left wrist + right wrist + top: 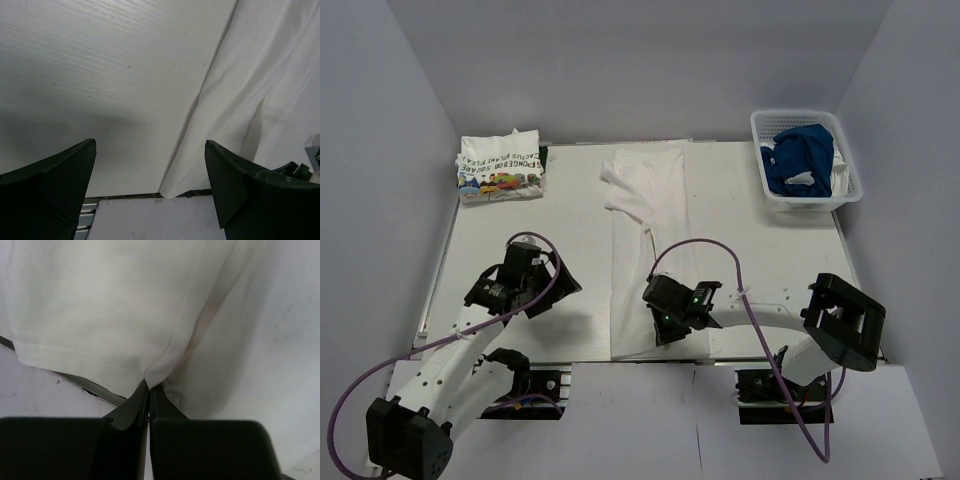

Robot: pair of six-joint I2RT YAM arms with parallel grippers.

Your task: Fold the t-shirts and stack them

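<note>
A long white tee (650, 240) lies folded into a narrow strip down the middle of the table (520, 230), running from the far edge to the near edge.

The right gripper (665, 322) sits at the near hem. In the right wrist view its jaws (149, 390) are pressed together, pinching a bunched fold of the white tee (110, 305) right at the hem.

The left gripper (552, 288) hangs just left of the strip, near its near-left corner. In the left wrist view the left gripper (150, 150) has its jaws spread wide with nothing between them but bare table; the white tee's (260, 90) left edge runs close to the right-hand finger (250, 195).

A folded printed tee (500, 170) rests at the far left corner. A blue tee (800, 160) is heaped in a basket (850, 192) at the far right.
</note>
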